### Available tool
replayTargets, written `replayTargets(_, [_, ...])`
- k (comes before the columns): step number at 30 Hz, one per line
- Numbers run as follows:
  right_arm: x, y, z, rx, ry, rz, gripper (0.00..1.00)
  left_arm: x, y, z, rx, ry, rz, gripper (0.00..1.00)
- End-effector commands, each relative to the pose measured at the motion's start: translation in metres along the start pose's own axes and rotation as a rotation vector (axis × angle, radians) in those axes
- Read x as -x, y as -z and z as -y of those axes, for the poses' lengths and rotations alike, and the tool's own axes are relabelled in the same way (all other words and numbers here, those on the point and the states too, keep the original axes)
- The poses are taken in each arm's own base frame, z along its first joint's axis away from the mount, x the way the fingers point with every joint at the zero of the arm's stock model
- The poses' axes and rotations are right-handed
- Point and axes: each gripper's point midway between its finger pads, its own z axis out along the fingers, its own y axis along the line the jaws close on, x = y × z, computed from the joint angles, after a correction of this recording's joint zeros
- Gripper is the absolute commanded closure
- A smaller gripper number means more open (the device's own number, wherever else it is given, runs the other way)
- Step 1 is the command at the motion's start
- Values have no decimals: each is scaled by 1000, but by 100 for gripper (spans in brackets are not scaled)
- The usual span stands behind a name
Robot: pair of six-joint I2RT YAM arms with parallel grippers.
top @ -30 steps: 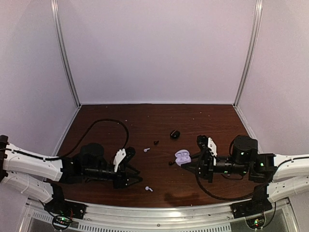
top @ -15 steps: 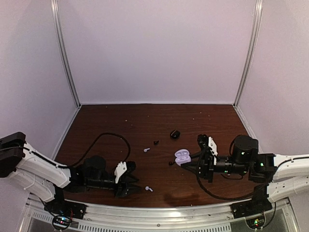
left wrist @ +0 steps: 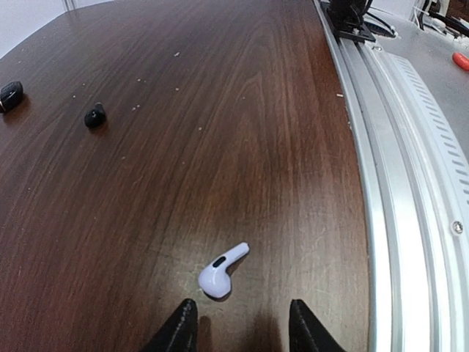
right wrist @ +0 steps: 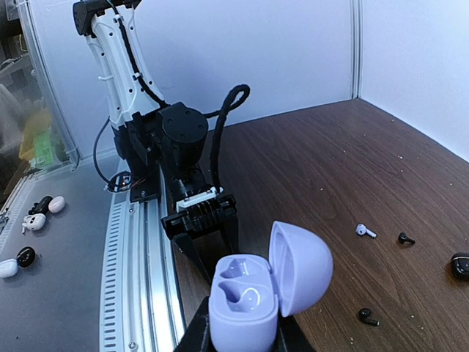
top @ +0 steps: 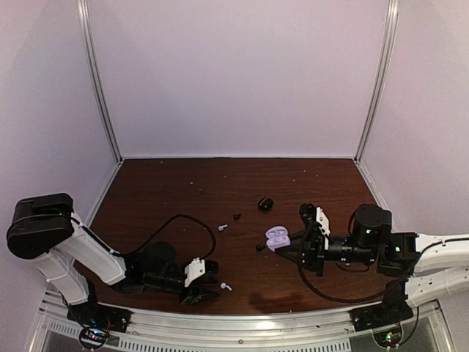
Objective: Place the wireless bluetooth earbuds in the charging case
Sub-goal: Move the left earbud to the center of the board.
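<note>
Low at the table's (left wrist: 220,110) near edge, the left gripper (left wrist: 243,328) stands with jaws apart, a pale earbud (left wrist: 220,270) lying just ahead, seemingly ready to pinch. The right gripper (right wrist: 242,339) clamps the lavender charging case (right wrist: 245,297), lid open, sockets upward for loading

text: none legible in any view | labels: none | brands: none | numbers: none | signs: none
</note>
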Motion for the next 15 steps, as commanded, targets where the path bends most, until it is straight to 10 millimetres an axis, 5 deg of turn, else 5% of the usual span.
replayTargets(1, [11, 2, -1, 6, 5, 25, 87, 19, -8, 1, -51, -105, 75, 56])
replayTargets(15, [15, 0, -1, 10, 14, 19, 87, 0, -28, -8, -94, -166, -4, 60])
